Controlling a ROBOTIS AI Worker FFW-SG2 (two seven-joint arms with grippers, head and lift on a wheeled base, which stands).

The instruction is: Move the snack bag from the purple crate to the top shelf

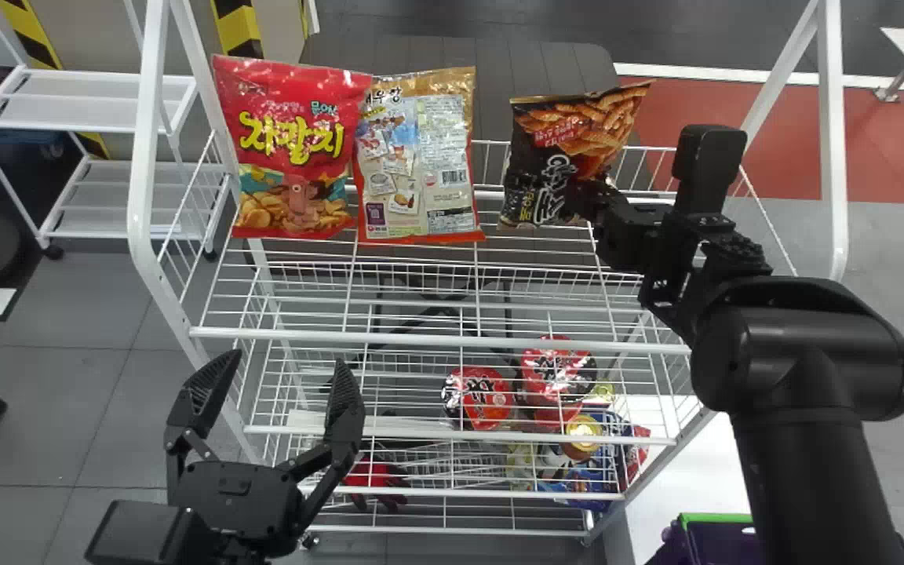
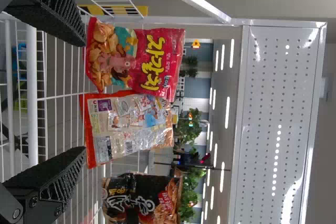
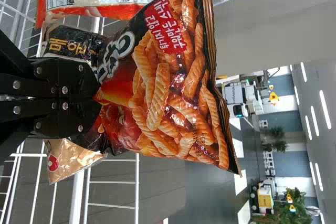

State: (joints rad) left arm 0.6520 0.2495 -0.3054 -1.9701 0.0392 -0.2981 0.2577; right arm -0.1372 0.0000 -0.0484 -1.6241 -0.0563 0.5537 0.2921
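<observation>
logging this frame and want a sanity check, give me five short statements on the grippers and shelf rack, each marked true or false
1. The right gripper is closed on the black snack bag. True.
2. The red snack bag stands between the beige and black ones. False: the beige snack bag is in the middle.
3. The left gripper is open, with nothing between its fingers. True.
4. The red round packs share a shelf with the red snack bag. False: they sit lower in the rack.
5. A purple crate shows at the head view's lower right. True.
</observation>
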